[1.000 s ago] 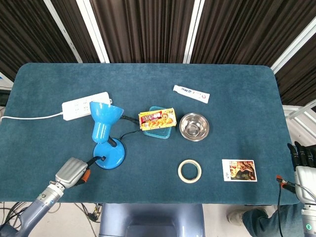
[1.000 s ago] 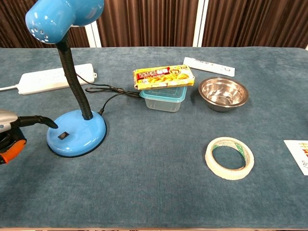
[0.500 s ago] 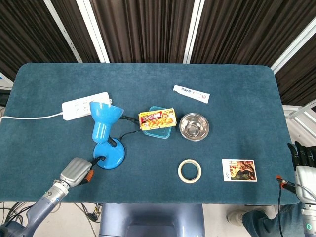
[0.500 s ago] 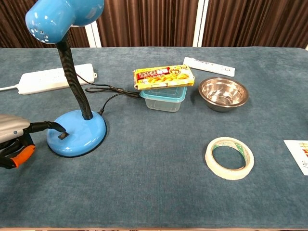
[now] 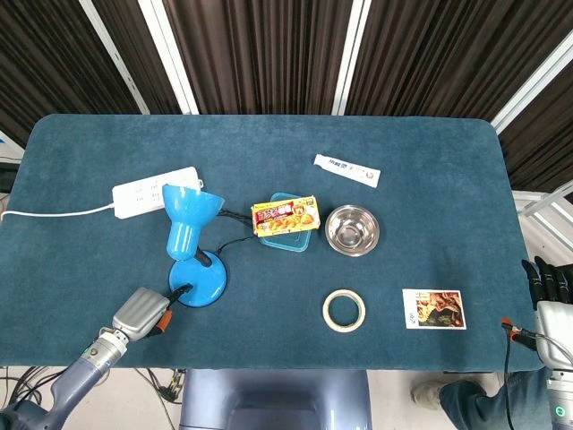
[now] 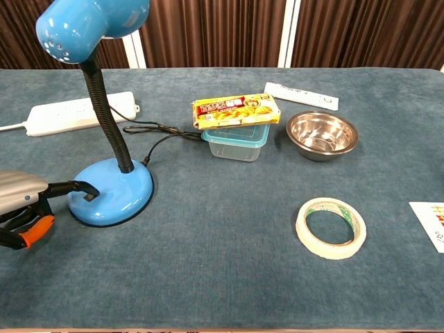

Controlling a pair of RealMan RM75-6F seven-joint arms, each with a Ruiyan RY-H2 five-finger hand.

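Note:
A blue desk lamp stands left of centre, its round base (image 5: 199, 285) (image 6: 111, 191) on the cloth and its shade (image 5: 190, 215) (image 6: 87, 24) up on a black gooseneck. My left hand (image 5: 141, 312) (image 6: 24, 201) lies just left of the base. One black finger (image 6: 73, 186) stretches out to the base, its tip beside the small black switch (image 6: 90, 197). The other fingers look curled under, and the hand holds nothing. My right hand (image 5: 548, 291) hangs off the table's right edge, fingers straight and empty. It shows only in the head view.
Behind the lamp lies a white power strip (image 5: 154, 191) (image 6: 80, 112) with the cord running to it. Mid-table: a yellow food box on a clear container (image 5: 286, 216) (image 6: 236, 111), a steel bowl (image 5: 352, 229), a tape roll (image 5: 344, 310), a white tube (image 5: 346, 170), a picture card (image 5: 433, 308).
My left hand has slid right toward the lamp base, bringing the outstretched finger from above the base down to the switch. The right hand has not moved.

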